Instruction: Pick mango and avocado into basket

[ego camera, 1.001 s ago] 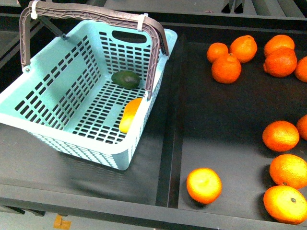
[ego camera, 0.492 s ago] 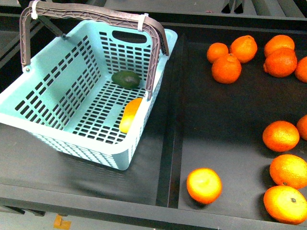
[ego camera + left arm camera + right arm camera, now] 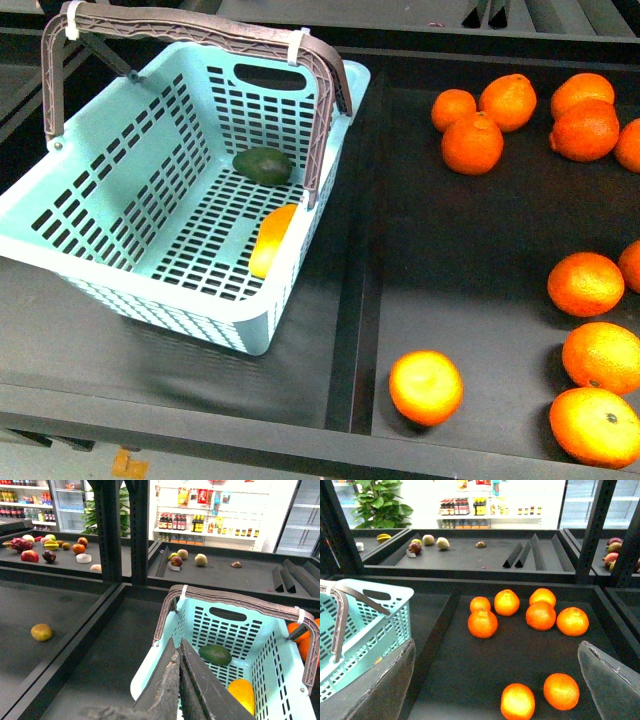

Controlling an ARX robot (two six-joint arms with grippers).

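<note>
Inside the basket [image 3: 110,190] lie both fruits: the avocado [image 3: 263,165] rests on the slotted floor toward the far end, and the mango [image 3: 272,238] lies nearer the camera, against the basket's right wall. The two fruits are near each other but apart. The basket sits on a dark shelf [image 3: 60,330] to the left of a divider, with its brown handles [image 3: 190,28] raised and bound by white zip ties [image 3: 297,46]. To the right of the divider a tray [image 3: 470,260] holds loose oranges [image 3: 472,142], scattered in a far cluster and a near cluster.

Neither arm appears in the front view. The left wrist view shows the left gripper [image 3: 179,680] above the near rim of the basket, its two fingers pressed together with nothing between them; the avocado [image 3: 215,654] and mango [image 3: 241,694] are visible beyond it on the basket floor. The right wrist view shows the right gripper [image 3: 495,680] over the orange tray, its fingers [image 3: 385,685] spread wide and empty, with the basket [image 3: 375,630] at one edge of the picture and oranges [image 3: 518,702] between and beyond the fingers.
</note>
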